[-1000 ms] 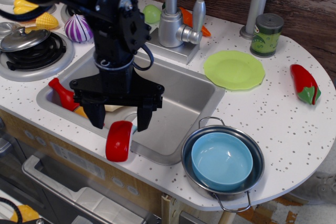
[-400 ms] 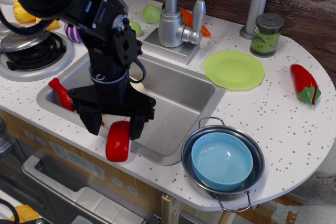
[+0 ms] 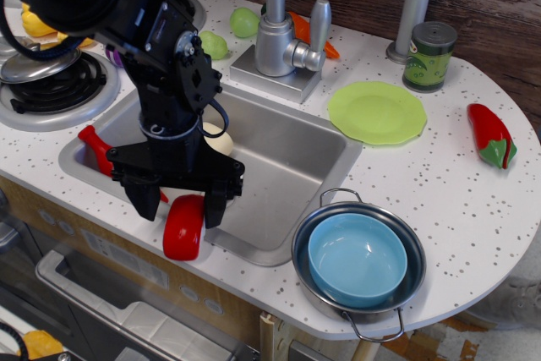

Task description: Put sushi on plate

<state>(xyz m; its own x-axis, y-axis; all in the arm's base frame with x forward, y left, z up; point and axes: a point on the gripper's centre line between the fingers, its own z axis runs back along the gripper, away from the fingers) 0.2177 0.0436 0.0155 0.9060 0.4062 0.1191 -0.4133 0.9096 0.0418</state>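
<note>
The sushi (image 3: 183,229) is a glossy red oblong piece with a white edge, lying on the front rim of the sink. My gripper (image 3: 178,207) is open and points down right over its far end. One finger (image 3: 144,201) stands left of the sushi and the other close against its right side. The light-green faceted plate (image 3: 376,112) lies bare on the counter to the right of the sink, far from the gripper.
A steel pan (image 3: 409,287) holding a light-blue bowl (image 3: 357,259) sits at the front right. A red bottle (image 3: 95,147) lies in the sink (image 3: 287,166) behind the arm. The faucet (image 3: 283,35), a can (image 3: 429,57) and a chili pepper (image 3: 490,134) stand around the plate.
My gripper has come down and slightly left over the sushi, and its fingers have stayed open around it. The sushi has shifted a little to the left on the sink rim.
</note>
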